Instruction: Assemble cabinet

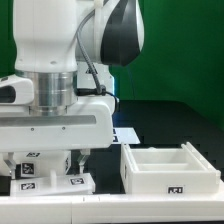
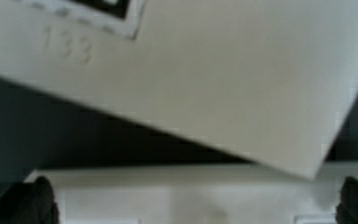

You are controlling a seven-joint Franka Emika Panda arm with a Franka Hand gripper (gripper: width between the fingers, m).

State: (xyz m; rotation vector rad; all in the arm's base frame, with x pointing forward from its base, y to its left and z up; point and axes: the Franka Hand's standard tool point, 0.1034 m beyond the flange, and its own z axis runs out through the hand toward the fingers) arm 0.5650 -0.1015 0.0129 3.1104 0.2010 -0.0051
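Observation:
The cabinet is in loose white pieces. Its open box body (image 1: pixel 170 168) stands on the table at the exterior view's right, with a small tag on its front wall. White slabs with marker tags (image 1: pixel 76 182) lie at the lower left, right under my gripper (image 1: pixel 52 165). In the wrist view a white slab with a tag (image 2: pixel 176 80) fills most of the picture. A second white piece (image 2: pixel 194 192) shows lower, between my dark fingertips (image 2: pixel 34 203). My gripper (image 2: pixel 194 203) is open wide, its fingers down over that piece. Whether they touch it is not clear.
The arm's large white body (image 1: pixel 60 50) hides much of the left side of the table. A corner of the marker board (image 1: pixel 125 133) shows behind the hand on the black tabletop. A green wall stands at the back.

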